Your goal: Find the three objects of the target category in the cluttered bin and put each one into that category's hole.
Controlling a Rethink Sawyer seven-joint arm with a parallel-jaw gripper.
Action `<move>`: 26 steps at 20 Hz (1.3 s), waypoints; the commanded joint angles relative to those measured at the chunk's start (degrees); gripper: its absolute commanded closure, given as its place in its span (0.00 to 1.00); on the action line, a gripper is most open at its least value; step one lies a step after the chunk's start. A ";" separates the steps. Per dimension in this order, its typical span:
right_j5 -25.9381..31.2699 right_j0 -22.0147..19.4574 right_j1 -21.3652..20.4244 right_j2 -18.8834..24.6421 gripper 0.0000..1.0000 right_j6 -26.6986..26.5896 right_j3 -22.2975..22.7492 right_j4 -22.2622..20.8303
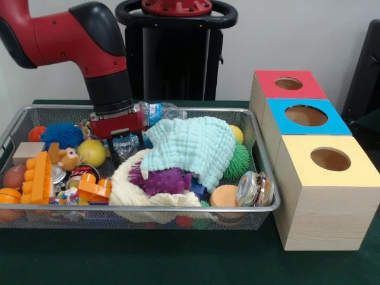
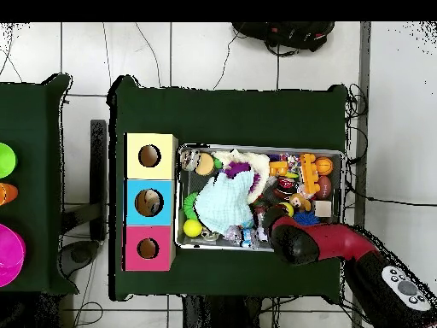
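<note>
The wire mesh bin lies on the green table, full of toys; it also shows in the overhead view. My gripper is down inside the bin's far left part, open, its jaws on either side of a crinkled silver-blue packet. A mint-green cloth covers the bin's middle, over a purple spiky ball and a cream knitted piece. Three wooden boxes stand to the right, each with a round hole: red top, blue top, yellow top. In the overhead view my arm hides the gripper.
In the bin are also a yellow ball, a blue spiky ball, an orange brick, a green spiky ball, a glass jar, an orange disc, a wooden block and a plastic bottle.
</note>
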 commanded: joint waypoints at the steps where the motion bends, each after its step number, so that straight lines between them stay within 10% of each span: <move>1: 0.19 1.66 3.91 -2.80 0.00 0.97 -3.28 -2.78; 13: 1.22 -0.08 3.78 -0.92 0.00 -1.00 -3.27 -1.39; 14: 0.53 -0.47 3.84 -0.77 1.00 -0.76 -3.07 -1.53; 26: 3.16 -1.38 4.42 0.49 1.00 -2.72 -3.56 -0.32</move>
